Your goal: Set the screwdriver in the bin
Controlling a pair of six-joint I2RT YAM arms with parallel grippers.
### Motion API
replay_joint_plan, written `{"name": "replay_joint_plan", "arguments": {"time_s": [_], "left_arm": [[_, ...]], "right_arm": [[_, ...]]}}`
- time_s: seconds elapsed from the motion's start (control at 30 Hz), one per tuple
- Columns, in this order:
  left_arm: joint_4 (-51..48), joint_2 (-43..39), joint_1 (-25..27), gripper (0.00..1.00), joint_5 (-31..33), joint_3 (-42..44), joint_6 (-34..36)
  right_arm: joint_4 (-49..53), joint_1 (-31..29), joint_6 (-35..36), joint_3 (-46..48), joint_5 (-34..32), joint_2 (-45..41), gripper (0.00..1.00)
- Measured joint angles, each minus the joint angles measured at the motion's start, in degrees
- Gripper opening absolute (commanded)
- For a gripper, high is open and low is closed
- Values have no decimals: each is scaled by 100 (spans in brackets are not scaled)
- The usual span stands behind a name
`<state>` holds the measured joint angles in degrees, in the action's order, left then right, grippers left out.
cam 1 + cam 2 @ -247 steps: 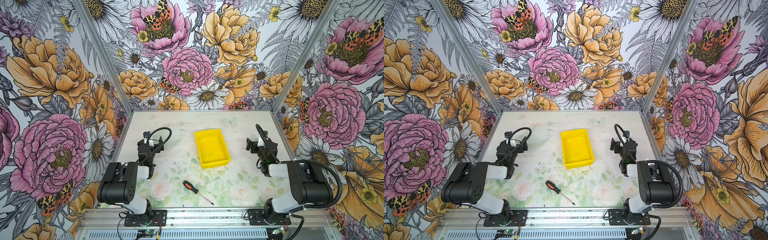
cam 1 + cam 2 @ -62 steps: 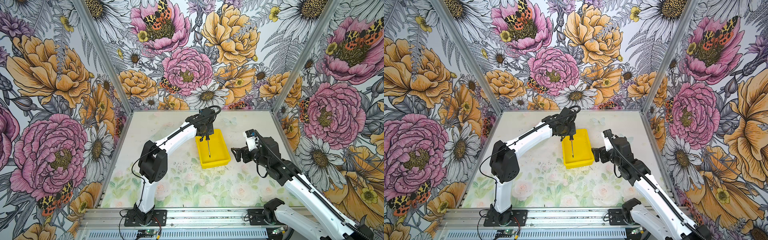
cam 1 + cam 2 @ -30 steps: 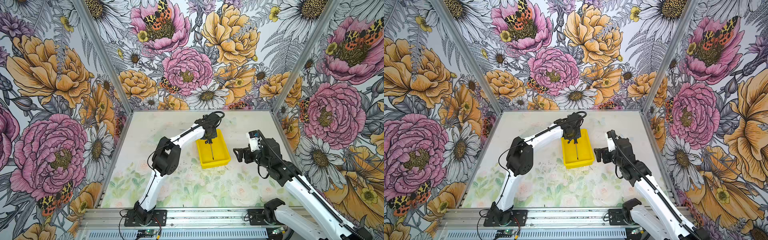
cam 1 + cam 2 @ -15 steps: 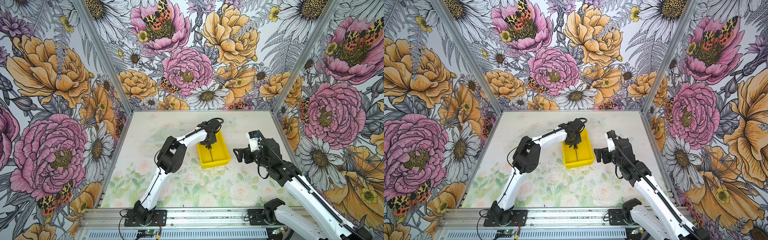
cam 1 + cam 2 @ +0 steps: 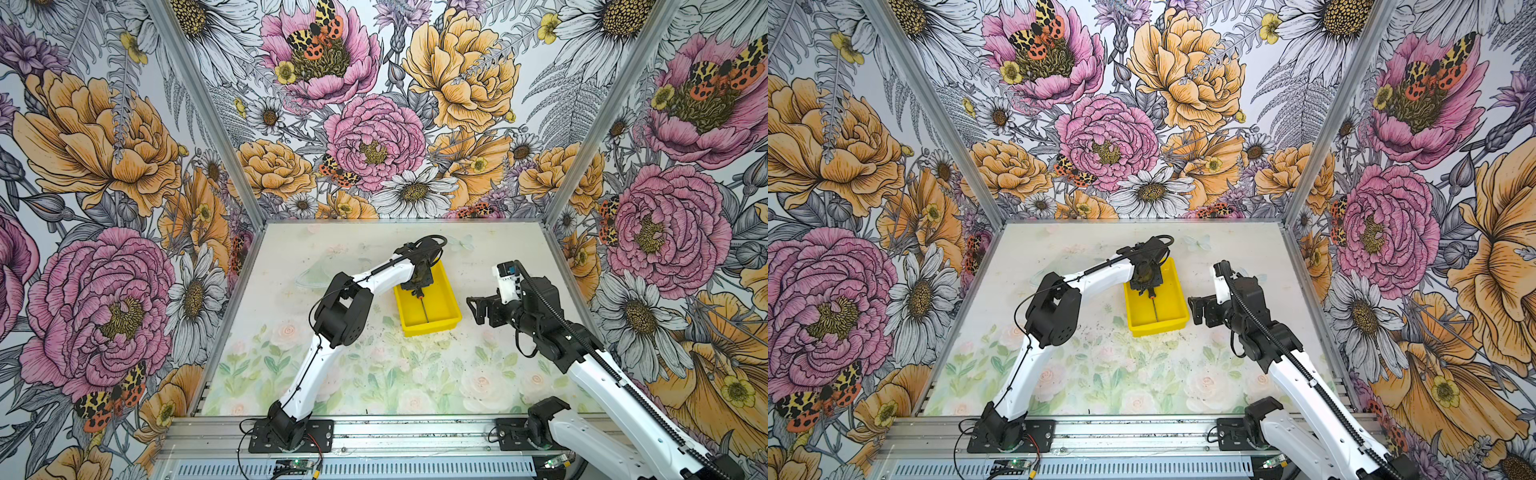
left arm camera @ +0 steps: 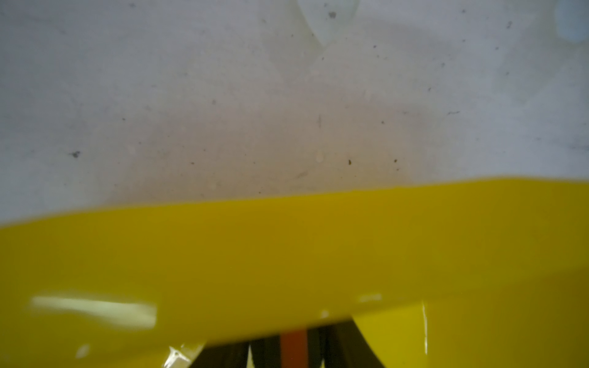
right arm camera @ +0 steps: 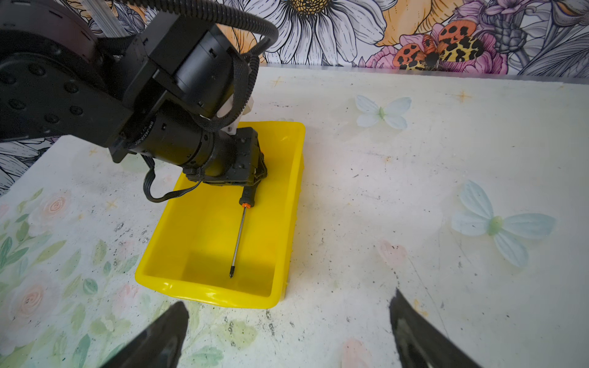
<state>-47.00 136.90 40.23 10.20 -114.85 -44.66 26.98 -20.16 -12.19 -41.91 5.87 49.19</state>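
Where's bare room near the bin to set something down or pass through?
Free: the table in front, between the bin and the rail, and the strip behind the bin up to the back wall. Crowded: the bin's far end, filled by the left end effector and screwdriver; its right side, where the open right end effector sits close.

The screwdriver (image 5: 424,308) sits in the bin (image 5: 430,329); right gripper (image 5: 473,309) right of it.

The screwdriver (image 7: 239,233) handle is mostly hidden between the left gripper (image 7: 255,181) jaws.
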Motion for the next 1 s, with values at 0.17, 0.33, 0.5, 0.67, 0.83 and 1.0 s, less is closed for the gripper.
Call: {"name": "replay_joint_plan", "arguments": {"time_s": [0.17, 0.33, 0.5, 0.67, 0.83, 1.0], "left_arm": [[37, -2, 0, 53, 2, 0, -15], [48, -42, 4, 71, 15, -2, 17], [0, -269, 68, 86, 168, 28, 111], [-4, -1058, 258, 89, 426, 302, 249], [42, -2216, 608, 93, 772, 968, 439], [76, -3362, 776, 96, 1016, 2048, 479]], "right_arm": [[0, 0, 0, 0, -2, -4, 99], [0, 0, 0, 0, 0, -76, 99], [0, 0, 0, 0, 0, -221, 99], [0, 0, -2, 0, 0, -321, 99], [-4, 0, -48, 33, -2, -457, 99], [-15, 0, -282, 258, -103, -612, 100]]}}
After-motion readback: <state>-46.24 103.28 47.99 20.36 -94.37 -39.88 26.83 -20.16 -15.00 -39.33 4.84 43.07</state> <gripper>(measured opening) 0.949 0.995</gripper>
